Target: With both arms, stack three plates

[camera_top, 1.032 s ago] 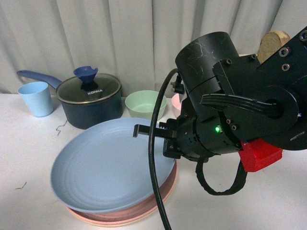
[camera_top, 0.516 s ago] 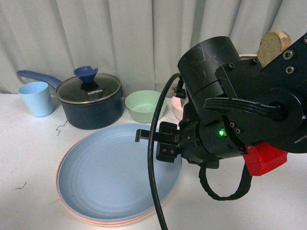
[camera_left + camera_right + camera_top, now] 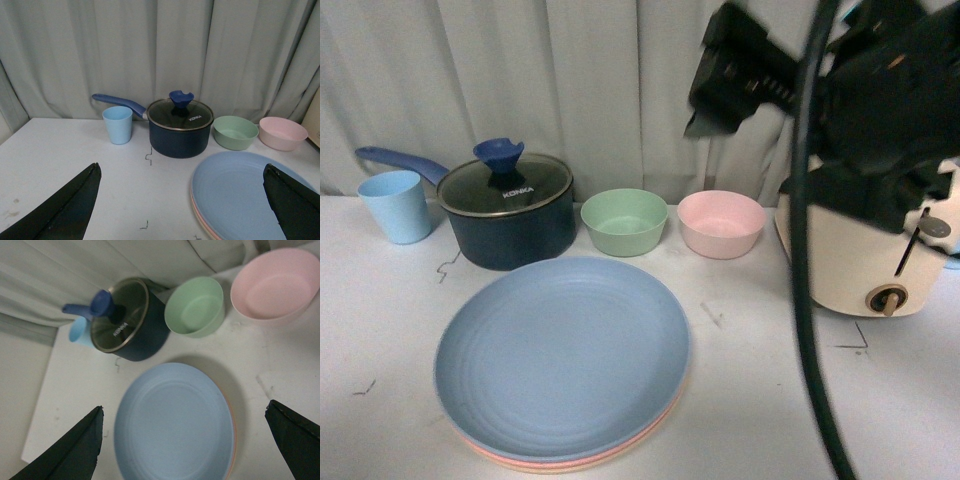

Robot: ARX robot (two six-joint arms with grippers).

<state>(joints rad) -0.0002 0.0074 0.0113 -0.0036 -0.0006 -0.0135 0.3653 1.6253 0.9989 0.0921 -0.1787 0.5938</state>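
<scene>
The light blue plate point(image 3: 560, 355) lies flat on top of a stack at the table's front. The pink plate's rim point(image 3: 485, 453) and the cream plate's rim point(image 3: 565, 468) show just beneath it. My right arm point(image 3: 880, 110) is raised high at the upper right, clear of the stack. My right gripper point(image 3: 185, 406) is open and empty, high up to the right of the blue plate point(image 3: 175, 425). My left gripper point(image 3: 181, 167) is open and empty, above the table to the left of the stack point(image 3: 245, 195). The left arm does not show in the front view.
A dark blue lidded pot point(image 3: 510, 215), a light blue cup point(image 3: 395, 205), a mint-green bowl point(image 3: 623, 220) and a pink bowl point(image 3: 720, 222) stand behind the stack. A cream toaster point(image 3: 850, 265) stands at the right. The right arm's black cable point(image 3: 805, 300) hangs at the right.
The blue plate, tilted a second ago, now lies flat on the stack. My right arm has let go and lifted up and to the right.
</scene>
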